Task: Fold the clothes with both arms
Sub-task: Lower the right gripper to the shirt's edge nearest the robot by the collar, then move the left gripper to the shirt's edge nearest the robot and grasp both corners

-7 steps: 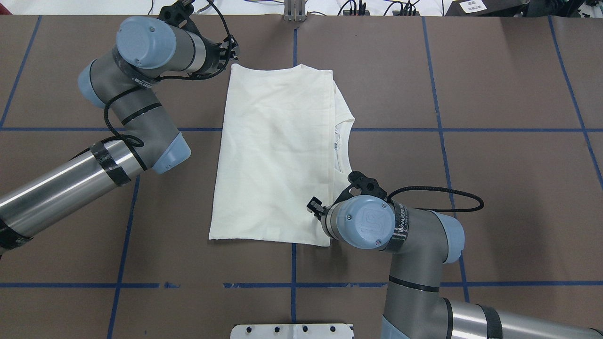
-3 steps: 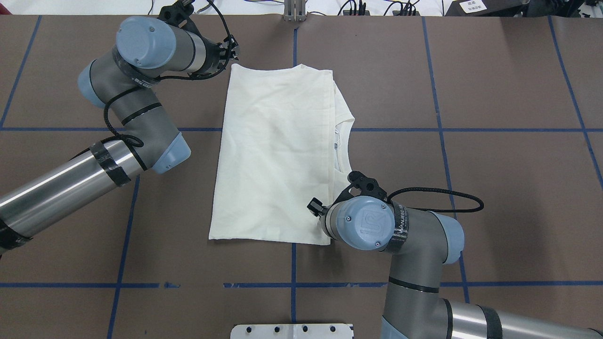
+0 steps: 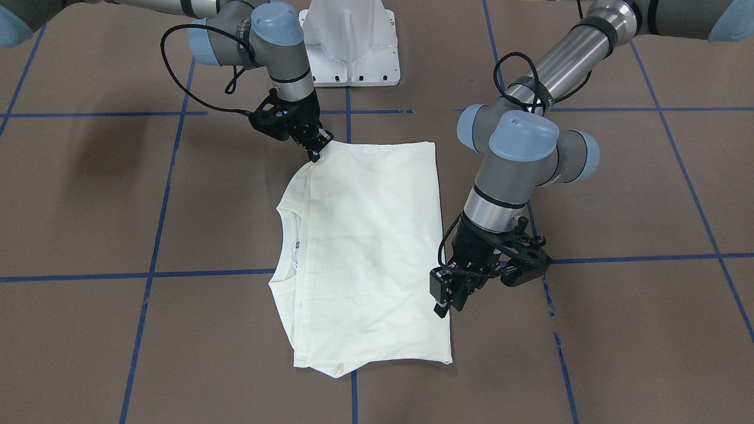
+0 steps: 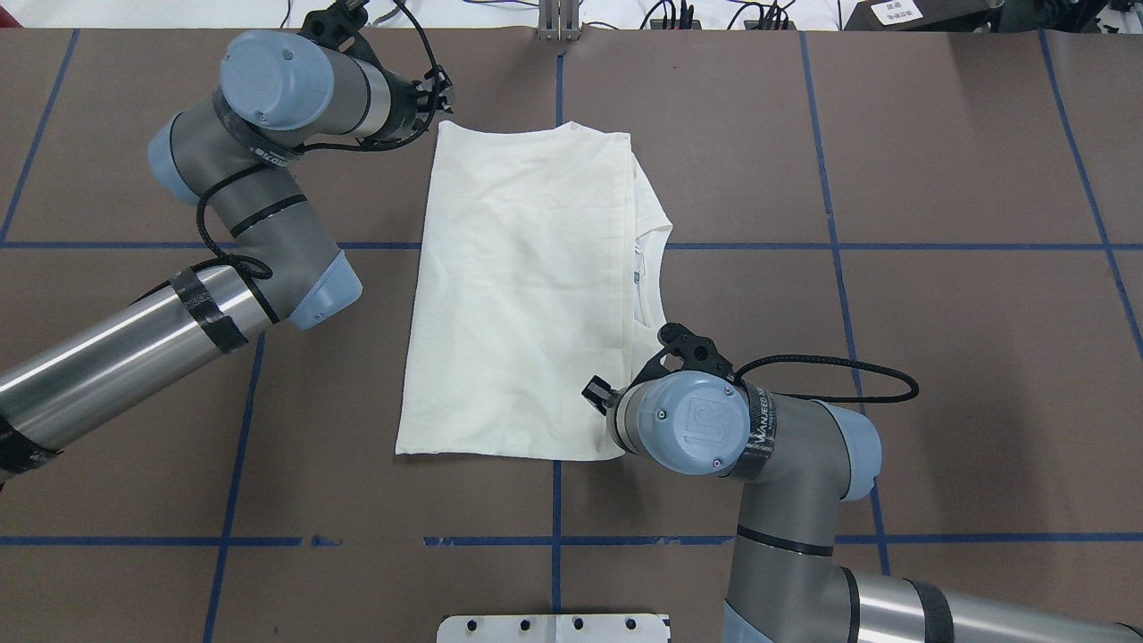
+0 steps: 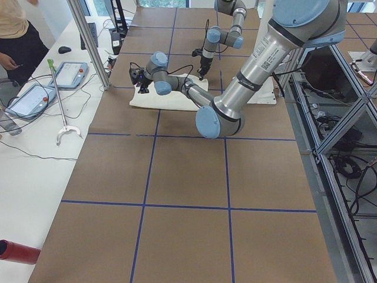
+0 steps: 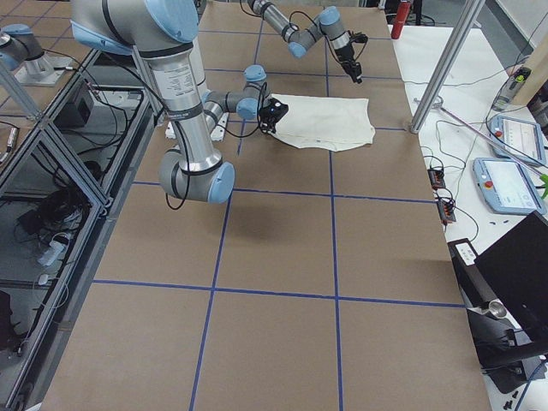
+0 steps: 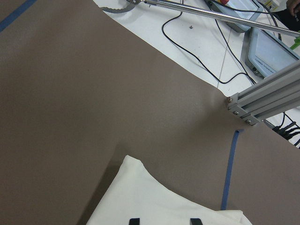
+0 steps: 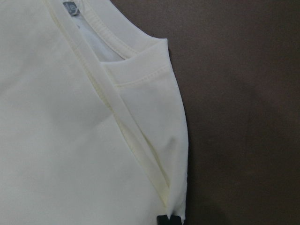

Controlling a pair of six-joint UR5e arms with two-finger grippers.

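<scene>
**Item:** one cream T-shirt [image 4: 527, 295], folded into a long rectangle with plain cloth uppermost. It lies flat at the centre of the brown table [image 4: 938, 357]. In the overhead view the neckband [image 4: 650, 263] peeks out from under the top layer at the shirt's 3 o'clock edge. The lower layers are otherwise covered.

**Left gripper** [image 3: 445, 305]: at the shirt's 11 o'clock corner overhead, and mostly hidden there behind its own wrist. Its wrist camera shows two black fingertips [image 7: 134, 221] spread apart over the cloth corner and cut off by the bottom edge. Whether they touch the fabric cannot be told.

**Right gripper** [image 3: 316, 152]: at the 5 o'clock corner overhead, concealed there beneath the arm's blue joint cap [image 4: 696, 433]. Its wrist camera shows the fingertips [image 8: 168, 219] brought together on the shirt's corner, with only their ends in frame. The front view shows that corner pinched at the tips.

**Side views:** both grippers are too small to read.

**White pedestal base** [image 3: 351, 44]: cropped at 12 o'clock in the front view.
</scene>
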